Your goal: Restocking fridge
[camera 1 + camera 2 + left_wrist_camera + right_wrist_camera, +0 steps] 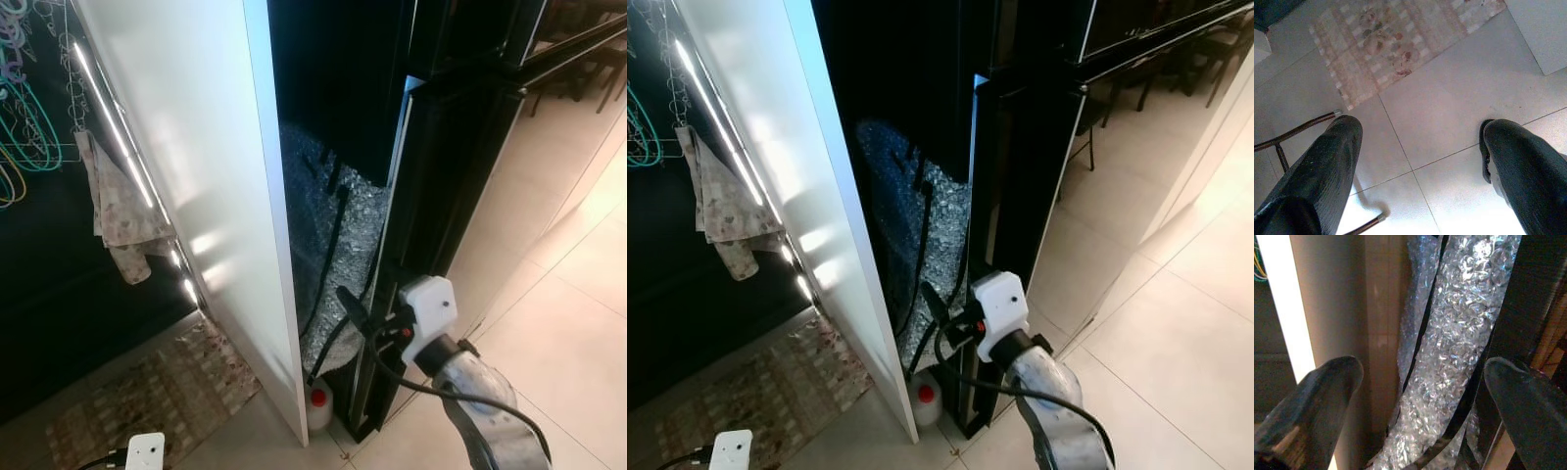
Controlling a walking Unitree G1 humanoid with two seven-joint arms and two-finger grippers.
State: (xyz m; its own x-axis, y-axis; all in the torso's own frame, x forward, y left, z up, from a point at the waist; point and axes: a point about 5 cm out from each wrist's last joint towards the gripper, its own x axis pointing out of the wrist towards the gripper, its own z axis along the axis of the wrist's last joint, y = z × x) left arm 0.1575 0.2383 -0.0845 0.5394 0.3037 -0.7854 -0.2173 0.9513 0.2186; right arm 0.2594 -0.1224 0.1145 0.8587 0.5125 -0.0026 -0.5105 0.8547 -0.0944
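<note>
Beside the fridge (460,147), right end effector (358,308) spread at the gap.
It points at bubble wrap (338,235) stowed there, probably misaligned; left end effector (1415,161) hangs spread over floor (1449,112).

The bubble wrap (338,245) vanished upward into darkness; the bottle (318,407) stood half hidden behind the white panel (196,176).

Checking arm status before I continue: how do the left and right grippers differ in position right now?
The right gripper is raised at the black fridge's side edge, pointing into the gap with silver bubble wrap. The left gripper hangs low, pointing at the tiled floor near a rug. Both are open, holding nothing.
</note>
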